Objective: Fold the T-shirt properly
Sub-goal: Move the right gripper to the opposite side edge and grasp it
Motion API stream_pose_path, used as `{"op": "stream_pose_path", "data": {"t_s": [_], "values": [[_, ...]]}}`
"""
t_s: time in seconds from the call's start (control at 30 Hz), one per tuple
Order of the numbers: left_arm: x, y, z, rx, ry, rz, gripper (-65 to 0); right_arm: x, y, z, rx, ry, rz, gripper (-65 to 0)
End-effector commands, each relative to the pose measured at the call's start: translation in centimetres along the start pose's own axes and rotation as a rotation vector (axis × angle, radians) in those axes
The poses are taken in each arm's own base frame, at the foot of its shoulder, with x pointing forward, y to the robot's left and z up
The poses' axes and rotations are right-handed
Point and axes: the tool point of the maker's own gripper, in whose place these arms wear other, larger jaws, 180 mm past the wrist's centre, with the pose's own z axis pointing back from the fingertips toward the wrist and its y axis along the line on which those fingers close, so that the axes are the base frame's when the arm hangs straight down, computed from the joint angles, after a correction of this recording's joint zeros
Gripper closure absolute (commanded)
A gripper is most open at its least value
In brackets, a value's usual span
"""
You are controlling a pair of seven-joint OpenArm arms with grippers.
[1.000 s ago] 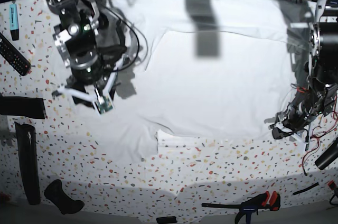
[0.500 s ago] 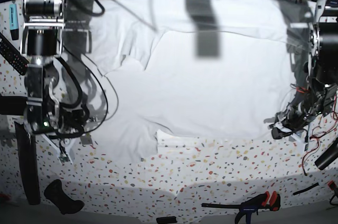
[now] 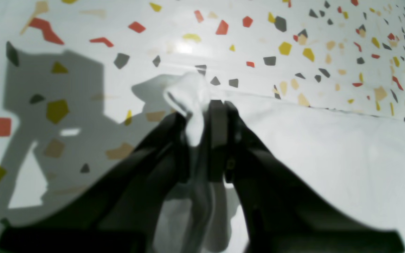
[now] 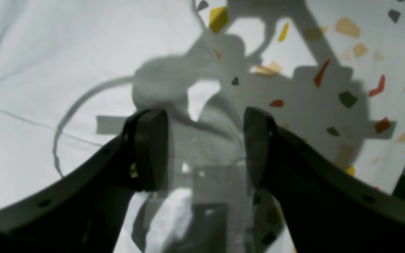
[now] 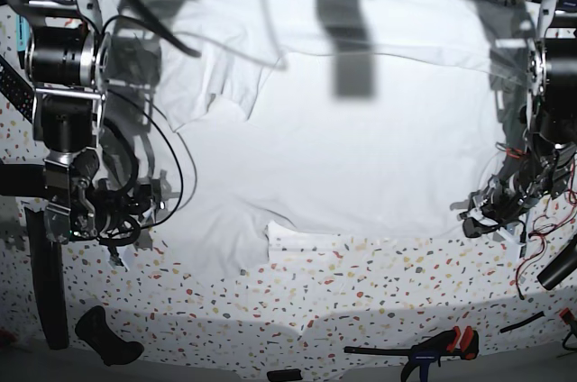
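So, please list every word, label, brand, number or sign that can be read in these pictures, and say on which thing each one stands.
No text can be read in any view.
T-shirt: plain white, no print.
Tabletop: only coloured speckles, no writing.
Teal marker at the left edge: any label is too small to read.
Remote control beside it: buttons too small to read.

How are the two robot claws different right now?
The left gripper has its jaws nearly together, pinching a bunch of the T-shirt; the right gripper has its jaws wide apart, holding nothing. The left sits at the shirt's edge; the right hangs above cloth and speckled tabletop. Both have dark fingers.
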Motion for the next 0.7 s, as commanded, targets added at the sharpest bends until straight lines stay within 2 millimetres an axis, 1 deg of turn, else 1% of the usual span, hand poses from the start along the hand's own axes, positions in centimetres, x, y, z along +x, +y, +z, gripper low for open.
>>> {"op": "stream_pose_path", "data": {"t_s": [0.0,0.1,0.27,0.3,0.33,0.37,0.43,0.5,0.57,0.67], "values": [[3.2,-0.2,0.2,-0.013,-0.072,-0.012,-9.0,2.3,-0.4,1.1,0.005,-0.06,-0.006,-34.7],[3.2,-0.2,0.2,-0.013,-0.072,-0.012,-8.9,1.9,-0.3,1.0,0.01,-0.046,-0.009,-34.7],[3.2,-0.2,0.2,-0.013,-0.072,-0.012,-8.9,0.0,-0.1,0.5,0.016,0.014,-0.009,-34.4],[3.2,-0.2,0.2,-0.013,-0.072,-0.012,-8.9,-0.4,0.1,0.4,0.021,0.024,-0.011,-33.2],[3.2,-0.2,0.2,-0.013,-0.072,-0.012,-8.9,-1.0,0.3,0.3,0.033,0.044,-0.019,-30.2],[3.2,-0.2,0.2,-0.014,-0.072,-0.012,-8.9,-1.6,0.6,0.2,0.048,0.071,-0.028,-26.0],[3.2,-0.2,0.2,-0.013,-0.072,-0.012,-8.9,-2.5,1.1,0.4,0.075,0.125,-0.044,-13.3],[3.3,-0.2,0.2,-0.014,-0.073,-0.012,-8.9,-2.5,1.4,0.5,0.095,0.129,-0.055,-0.4],[3.3,-0.2,0.2,-0.014,-0.073,-0.012,-8.9,-2.2,1.5,0.5,0.097,0.115,-0.056,0.0],[3.2,-0.2,0.2,-0.013,-0.072,-0.012,-7.9,-1.1,1.4,0.4,0.094,0.058,-0.058,0.0]]}}
